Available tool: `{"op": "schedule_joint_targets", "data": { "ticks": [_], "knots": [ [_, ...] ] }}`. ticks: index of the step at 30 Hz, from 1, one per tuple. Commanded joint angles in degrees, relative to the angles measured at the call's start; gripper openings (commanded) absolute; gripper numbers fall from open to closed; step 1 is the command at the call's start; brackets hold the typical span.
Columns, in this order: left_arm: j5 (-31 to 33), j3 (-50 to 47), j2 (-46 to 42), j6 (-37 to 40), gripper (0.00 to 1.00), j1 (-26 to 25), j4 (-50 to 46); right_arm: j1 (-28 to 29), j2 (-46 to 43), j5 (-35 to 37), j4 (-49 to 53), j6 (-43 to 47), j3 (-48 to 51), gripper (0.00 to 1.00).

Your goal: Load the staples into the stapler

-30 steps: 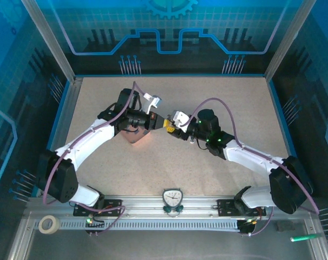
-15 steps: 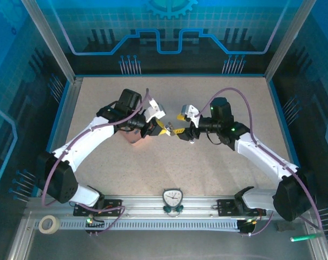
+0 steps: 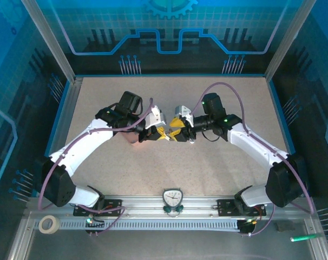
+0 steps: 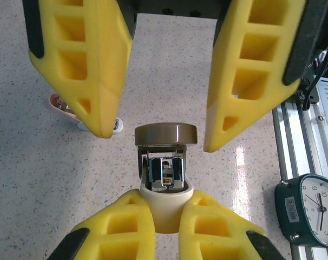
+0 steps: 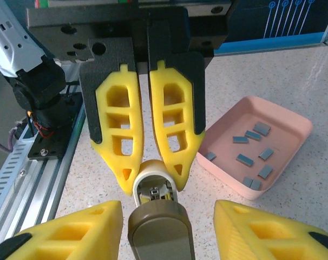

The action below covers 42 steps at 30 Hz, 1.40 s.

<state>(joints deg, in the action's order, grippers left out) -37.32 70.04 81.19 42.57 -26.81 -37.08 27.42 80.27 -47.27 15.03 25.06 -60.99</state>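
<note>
Pinches the cream end of the stapler in the left pincer over the middle of the counter, fingers pressed together on either side of it. Points the stapler's taupe cap away from that pincer, toward the right one. Holds the right pincer spread wide, one yellow finger close on each side of the taupe cap. Shows bright metal inside the stapler under the cap, seen from the left wrist. Leaves the staples lying loose as small grey strips in the salmon-pink tray, near the left pincer and left of the counter's middle. Sets a green clock by the rail at the counter's near edge.
</note>
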Motion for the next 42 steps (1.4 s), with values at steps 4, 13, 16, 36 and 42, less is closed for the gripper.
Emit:
{"op": "schedule_joint_targets", "data": {
  "ticks": [4, 13, 16, 36, 42],
  "knots": [
    [-2.31, -1.09, -2.44, 1.82, 0.00, -0.40, 0.86, 0.65, 1.29, -2.12, 3.32, 1.88, -2.05, 0.43],
    [-1.86, -2.12, -2.85, 0.62, 0.26, -0.52, 2.72, 0.55, 0.55, -1.92, 3.17, 2.80, -1.57, 0.17],
    [-1.79, -3.23, -3.48, -0.26, 0.40, -0.51, 4.64, 0.52, -0.10, -1.88, 2.01, 2.74, -0.85, 0.14],
    [-4.06, -1.76, -1.70, -0.04, 0.28, -0.60, 2.21, 0.36, -1.57, -1.35, -4.10, 0.43, 1.39, 0.15],
    [-1.12, -1.40, -1.65, 0.11, 0.12, -0.56, 2.27, -0.10, -2.53, -1.23, -5.08, -1.25, 2.27, 0.22]
  ]
}}
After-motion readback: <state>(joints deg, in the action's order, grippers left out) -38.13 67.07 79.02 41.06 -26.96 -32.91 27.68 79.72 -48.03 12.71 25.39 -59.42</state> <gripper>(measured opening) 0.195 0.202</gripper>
